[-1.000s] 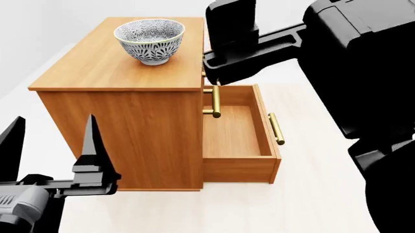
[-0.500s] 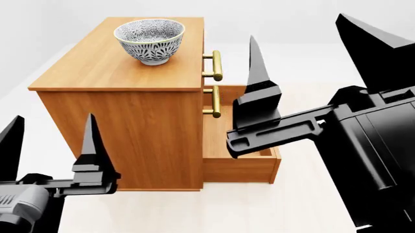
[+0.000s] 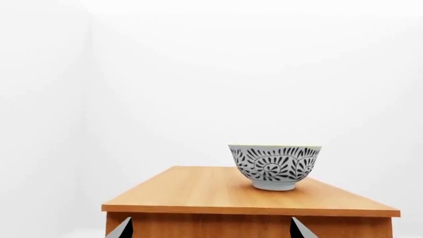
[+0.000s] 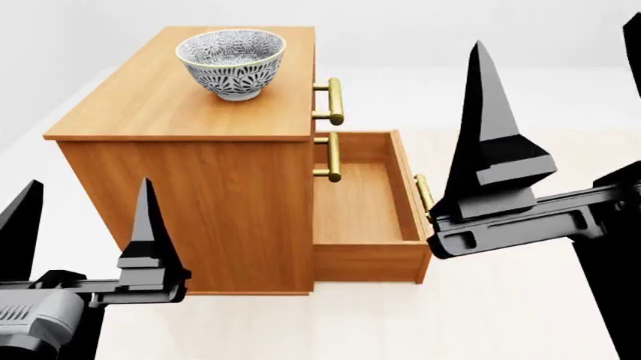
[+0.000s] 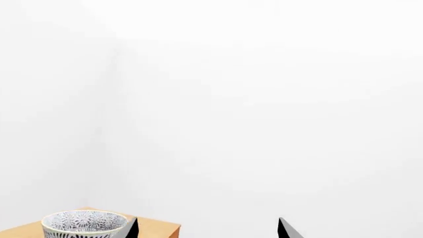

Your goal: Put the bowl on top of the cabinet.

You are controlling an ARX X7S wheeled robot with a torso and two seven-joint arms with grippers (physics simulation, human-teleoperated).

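My left gripper [image 4: 85,225] has two tall, black, spike-shaped fingers [image 4: 148,232] on a dark crossbar, joined to a grey rounded wrist housing. My right gripper [image 4: 561,112] has the same matte black tapered fingers on a blocky black body.

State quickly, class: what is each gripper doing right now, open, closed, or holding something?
Left gripper: open, fingers spread, holding nothing.
Right gripper: open, holding nothing; the bowl sits on the cabinet.

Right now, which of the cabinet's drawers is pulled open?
The lowest drawer of the cabinet: it juts out with its inside showing, while the two above stay flush.
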